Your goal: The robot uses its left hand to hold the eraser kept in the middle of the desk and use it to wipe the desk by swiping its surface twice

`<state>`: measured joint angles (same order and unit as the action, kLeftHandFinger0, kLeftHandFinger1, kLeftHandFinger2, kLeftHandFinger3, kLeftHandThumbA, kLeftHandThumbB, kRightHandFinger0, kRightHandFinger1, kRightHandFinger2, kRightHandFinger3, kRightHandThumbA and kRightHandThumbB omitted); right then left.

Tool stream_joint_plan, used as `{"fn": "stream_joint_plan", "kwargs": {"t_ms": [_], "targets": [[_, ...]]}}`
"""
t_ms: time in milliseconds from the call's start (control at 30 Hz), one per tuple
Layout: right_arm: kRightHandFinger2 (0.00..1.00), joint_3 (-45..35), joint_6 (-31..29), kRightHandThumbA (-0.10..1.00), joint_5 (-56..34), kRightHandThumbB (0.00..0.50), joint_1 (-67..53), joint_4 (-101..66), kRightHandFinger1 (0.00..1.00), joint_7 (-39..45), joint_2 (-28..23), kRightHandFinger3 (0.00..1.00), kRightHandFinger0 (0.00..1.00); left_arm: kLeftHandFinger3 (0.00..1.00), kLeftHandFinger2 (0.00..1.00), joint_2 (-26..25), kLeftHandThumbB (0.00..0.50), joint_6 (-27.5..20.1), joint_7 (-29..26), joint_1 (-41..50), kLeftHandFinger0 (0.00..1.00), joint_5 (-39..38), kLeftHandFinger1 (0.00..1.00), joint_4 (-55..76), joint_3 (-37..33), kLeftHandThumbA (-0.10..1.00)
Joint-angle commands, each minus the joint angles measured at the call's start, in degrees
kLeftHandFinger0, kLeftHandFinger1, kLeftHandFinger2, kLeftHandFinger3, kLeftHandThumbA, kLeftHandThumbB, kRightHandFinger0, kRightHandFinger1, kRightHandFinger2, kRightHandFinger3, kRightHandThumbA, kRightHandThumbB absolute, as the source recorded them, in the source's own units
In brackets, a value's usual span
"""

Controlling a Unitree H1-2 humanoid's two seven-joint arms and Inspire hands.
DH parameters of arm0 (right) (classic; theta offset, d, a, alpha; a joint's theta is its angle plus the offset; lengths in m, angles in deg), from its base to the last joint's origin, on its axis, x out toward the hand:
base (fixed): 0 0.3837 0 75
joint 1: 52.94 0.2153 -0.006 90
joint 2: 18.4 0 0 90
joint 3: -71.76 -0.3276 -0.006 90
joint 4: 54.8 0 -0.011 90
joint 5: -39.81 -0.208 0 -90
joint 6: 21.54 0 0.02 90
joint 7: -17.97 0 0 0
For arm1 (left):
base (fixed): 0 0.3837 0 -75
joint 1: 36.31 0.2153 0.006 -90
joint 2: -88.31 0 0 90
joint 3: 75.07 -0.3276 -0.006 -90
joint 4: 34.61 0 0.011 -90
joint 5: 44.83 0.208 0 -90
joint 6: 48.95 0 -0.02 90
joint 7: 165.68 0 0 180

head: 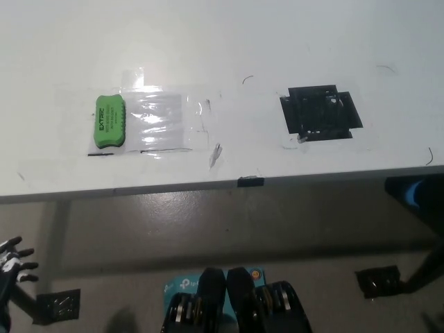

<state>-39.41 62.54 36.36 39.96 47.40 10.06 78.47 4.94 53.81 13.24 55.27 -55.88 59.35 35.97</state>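
White desk [208,41] holds a green eraser [110,122] printed "EXTRIC".

Left hand [14,258]: we see only its spread fingers, the rest cut off by the left edge.
Eraser [109,122]: we cannot read its small print.

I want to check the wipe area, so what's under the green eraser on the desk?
The green eraser lies on the white desk, at the left edge of a shiny clear tape patch. Whether the tape runs beneath it is hidden by the eraser itself.
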Motion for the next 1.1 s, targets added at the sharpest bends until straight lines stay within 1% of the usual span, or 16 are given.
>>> {"fn": "stream_joint_plan", "kwargs": {"t_ms": [0,33,100,133,200,233,267,333,367,500,633,733,767,833,933,1067], "targets": [[0.31,-0.5,-2.5,1.0,-0.3,0.215,-0.1,-1.7,0.25,-0.7,-1.5,0.64,0.03,0.61,0.47,-1.3,0.2,4.5,1.4,3.5,0.34,-0.4,0.41,11.7,-2.0,0.51],[0.3,-0.6,-2.8,1.0,-0.3,0.213,-0.3,-1.7,0.25,-0.8,-1.5,0.63,0.02,0.63,0.5,-2.4,0.291,8.7,2.0,4.8,0.39,-3.3,0.46,19.7,-1.6,0.59],[0.31,-0.5,-2.8,1.0,0.0,0.21,-0.2,-1.7,0.3,-0.8,-1.8,0.64,0.05,0.65,0.48,-4.3,0.292,7.8,2.4,5.2,0.4,-3.1,0.44,25.4,-1.3,0.71],[0.32,-0.6,-2.1,1.0,-0.1,0.211,0.0,-1.8,0.3,-0.9,-1.9,0.62,0.06,0.65,0.48,-4.9,0.348,8.9,2.1,5.4,0.41,-3.4,0.44,28.1,-0.9,0.77],[0.33,-0.4,-1.7,1.0,0.2,0.182,0.1,-2.0,0.3,-1.0,-1.9,0.62,0.04,0.65,0.47,-5.7,0.364,9.6,1.6,5.5,0.42,-5.5,0.43,32.0,0.4,0.79],[0.34,-0.3,-1.1,1.0,0.2,0.163,0.0,-2.3,0.28,-0.8,-2.0,0.62,0.01,0.59,0.44,-7.4,0.411,12.6,0.2,4.0,0.38,-8.7,0.4,37.6,2.4,0.79],[0.33,-0.3,-1.1,1.0,0.0,0.23,-0.1,-2.2,0.28,-0.5,-2.1,0.62,0.0,0.57,0.43,-7.8,0.395,13.7,-0.6,3.6,0.37,-9.7,0.39,39.3,3.1,0.78],[0.31,-0.3,-1.5,1.0,-0.1,0.258,-0.3,-2.2,0.29,-0.3,-2.2,0.6,0.01,0.57,0.43,-9.4,0.373,13.1,0.0,2.6,0.34,-11.0,0.39,40.7,3.6,0.82],[0.3,-0.4,-1.7,1.0,0.1,0.297,-0.3,-1.9,0.26,-0.4,-2.3,0.6,0.0,0.54,0.42,-11.9,0.356,14.2,-1.8,-0.2,0.33,-13.9,0.38,42.3,3.6,0.76],[0.28,-0.2,-1.0,1.0,0.2,0.246,-0.4,-2.3,0.23,-0.6,-2.2,0.59,0.0,0.51,0.4,-14.0,0.321,14.2,-4.0,-5.5,0.29,-12.2,0.35,41.7,1.7,0.76],[0.23,-0.2,-1.3,1.0,-0.3,0.213,-0.2,-2.2,0.15,-0.6,-2.2,0.55,0.0,0.48,0.37,-16.4,0.418,14.2,-4.5,-12.0,0.21,-9.8,0.3,38.3,-1.2,0.79],[0.22,0.0,-0.7,1.0,0.1,0.228,-0.5,-2.4,0.13,-0.6,-2.4,0.55,0.0,0.55,0.43,-19.0,0.371,14.2,-2.1,-17.4,0.25,-3.5,0.34,34.6,-5.0,0.83],[0.21,-0.2,-0.4,1.0,-0.5,0.295,-0.5,-2.5,0.1,-0.4,-2.2,0.54,0.0,0.61,0.48,-19.2,0.301,14.2,-2.2,-20.6,0.35,1.2,0.41,31.5,-7.7,0.76],[0.19,0.1,-0.8,1.0,0.0,0.283,-0.5,-2.5,0.07,-0.3,-2.6,0.54,0.0,0.69,0.58,-19.3,0.137,10.9,-1.5,-23.4,0.44,5.2,0.52,26.9,-10.8,0.73],[0.18,0.4,-0.8,1.0,0.5,0.289,-0.5,-2.5,0.06,-0.2,-2.8,0.55,0.0,0.83,0.74,-21.0,0.027,7.3,-1.3,-27.4,0.68,14.3,0.72,20.1,-17.5,0.78],[0.15,0.4,-0.5,1.0,0.2,0.317,-0.7,-2.7,0.06,0.0,-2.9,0.52,0.0,0.91,0.87,-24.0,0.009,3.7,-1.8,-32.3,0.87,25.9,0.86,12.3,-25.6,0.88]]}}
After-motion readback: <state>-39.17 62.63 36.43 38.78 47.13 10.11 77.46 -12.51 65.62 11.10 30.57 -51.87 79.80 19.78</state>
